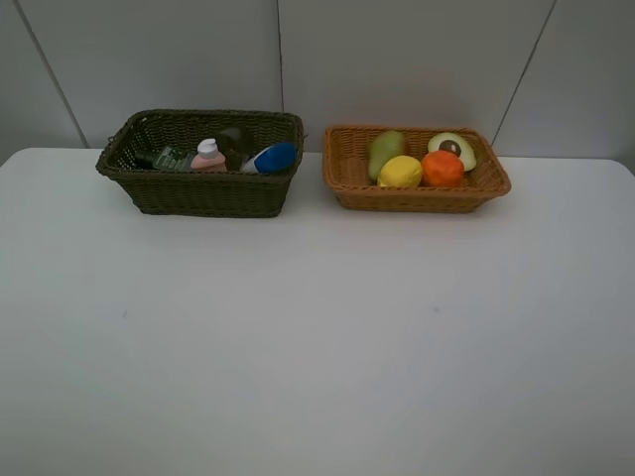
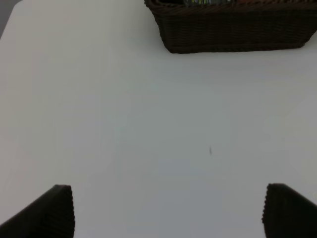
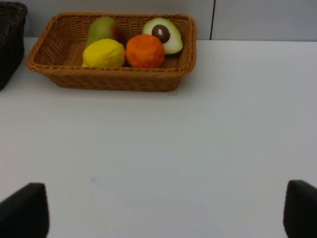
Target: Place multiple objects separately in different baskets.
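Observation:
The dark brown-green basket [image 1: 208,193] at the back left holds a dark green bottle [image 1: 169,159], a pink bottle [image 1: 208,157] and a white blue-capped bottle [image 1: 270,159]. The pink cup does not show. The light orange basket [image 1: 417,198] beside it holds a pear [image 1: 385,152], lemon [image 1: 401,172], orange [image 1: 443,169] and avocado half [image 1: 452,149]. My left gripper [image 2: 168,213] is open and empty above bare table, short of the dark basket [image 2: 233,34]. My right gripper [image 3: 163,210] is open and empty, short of the orange basket [image 3: 114,79].
The white table [image 1: 317,337] spreads in front of both baskets. A grey panelled wall [image 1: 397,59] stands right behind them. The dark basket's corner [image 3: 10,44] shows at the edge of the right wrist view. Neither arm shows in the exterior high view.

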Robot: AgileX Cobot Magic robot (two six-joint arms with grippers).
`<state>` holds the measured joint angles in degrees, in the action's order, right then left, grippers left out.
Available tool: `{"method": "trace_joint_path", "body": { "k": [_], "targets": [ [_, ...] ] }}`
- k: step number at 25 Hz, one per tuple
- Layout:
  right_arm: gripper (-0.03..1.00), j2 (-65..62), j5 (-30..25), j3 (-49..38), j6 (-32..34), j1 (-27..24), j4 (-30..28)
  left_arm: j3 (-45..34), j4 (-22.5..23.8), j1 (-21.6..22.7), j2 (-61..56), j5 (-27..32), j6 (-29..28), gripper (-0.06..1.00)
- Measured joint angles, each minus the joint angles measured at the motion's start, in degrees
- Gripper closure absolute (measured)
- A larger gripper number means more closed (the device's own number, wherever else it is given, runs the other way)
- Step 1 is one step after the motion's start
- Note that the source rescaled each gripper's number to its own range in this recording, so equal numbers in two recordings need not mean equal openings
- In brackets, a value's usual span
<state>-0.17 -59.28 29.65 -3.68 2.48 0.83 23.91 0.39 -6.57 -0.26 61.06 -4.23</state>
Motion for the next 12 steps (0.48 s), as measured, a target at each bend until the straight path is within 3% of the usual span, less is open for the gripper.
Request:
{"method": "trace_joint_path", "body": {
  "k": [12],
  "targets": [
    [-0.03,0.0,0.0,0.0,0.1,0.0,0.0,0.0,0.0,0.0,0.0,0.0,0.0,-0.06]
  ]
}}
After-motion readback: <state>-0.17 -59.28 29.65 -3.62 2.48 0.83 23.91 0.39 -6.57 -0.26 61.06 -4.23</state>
